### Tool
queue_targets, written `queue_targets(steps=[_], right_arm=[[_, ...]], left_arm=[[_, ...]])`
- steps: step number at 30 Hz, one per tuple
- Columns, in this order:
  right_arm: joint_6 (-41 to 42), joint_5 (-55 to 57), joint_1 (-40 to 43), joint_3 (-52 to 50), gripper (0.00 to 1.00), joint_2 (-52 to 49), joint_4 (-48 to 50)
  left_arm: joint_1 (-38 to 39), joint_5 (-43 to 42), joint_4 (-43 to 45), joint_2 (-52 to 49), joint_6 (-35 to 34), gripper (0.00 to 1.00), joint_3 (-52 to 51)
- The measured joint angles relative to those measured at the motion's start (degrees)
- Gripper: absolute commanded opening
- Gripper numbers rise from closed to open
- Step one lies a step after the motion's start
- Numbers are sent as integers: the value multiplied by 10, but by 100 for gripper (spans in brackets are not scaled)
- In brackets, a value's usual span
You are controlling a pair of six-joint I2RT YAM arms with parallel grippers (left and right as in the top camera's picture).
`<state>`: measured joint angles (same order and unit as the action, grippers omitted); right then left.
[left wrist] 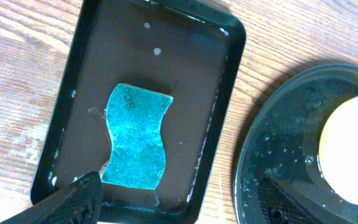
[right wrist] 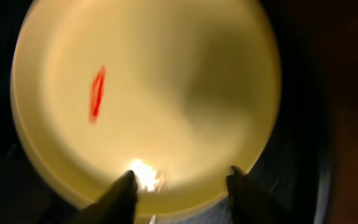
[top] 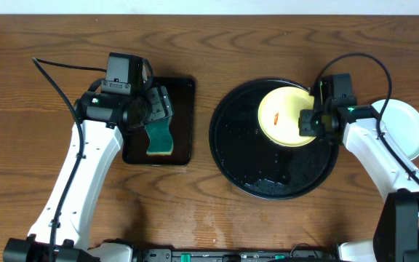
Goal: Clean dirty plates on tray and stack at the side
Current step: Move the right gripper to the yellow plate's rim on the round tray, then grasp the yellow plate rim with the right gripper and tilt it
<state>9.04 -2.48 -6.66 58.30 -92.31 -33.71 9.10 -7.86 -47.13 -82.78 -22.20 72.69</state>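
A pale yellow plate (top: 282,115) with a small red-orange smear (top: 276,116) lies in the back right part of the round black tray (top: 253,167). It fills the right wrist view (right wrist: 166,81), which is blurred. My right gripper (top: 308,122) is over the plate's right rim, its fingers (right wrist: 182,186) apart above the near edge. A pale mint plate (top: 406,127) sits on the table right of the tray, partly under my right arm. My left gripper (top: 151,109) is open and empty, hovering over a teal sponge (left wrist: 135,137).
The sponge (top: 160,137) lies in a small rectangular black tray (top: 184,91) left of the round tray, which looks wet (left wrist: 278,162). Bare wooden table lies between the two trays and along the front.
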Motion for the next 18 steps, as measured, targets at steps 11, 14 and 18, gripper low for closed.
queue_targets(steps=[11, 14, 18], right_arm=[[-47, 12, 41, 0, 27, -100, 85], [-44, 7, 38, 4, 6, -119, 77], [-31, -12, 39, 9, 1, -121, 56]], left_arm=[[0, 0, 0, 0, 0, 80, 0], [0, 0, 0, 0, 0, 80, 0], [0, 0, 0, 0, 0, 80, 0]])
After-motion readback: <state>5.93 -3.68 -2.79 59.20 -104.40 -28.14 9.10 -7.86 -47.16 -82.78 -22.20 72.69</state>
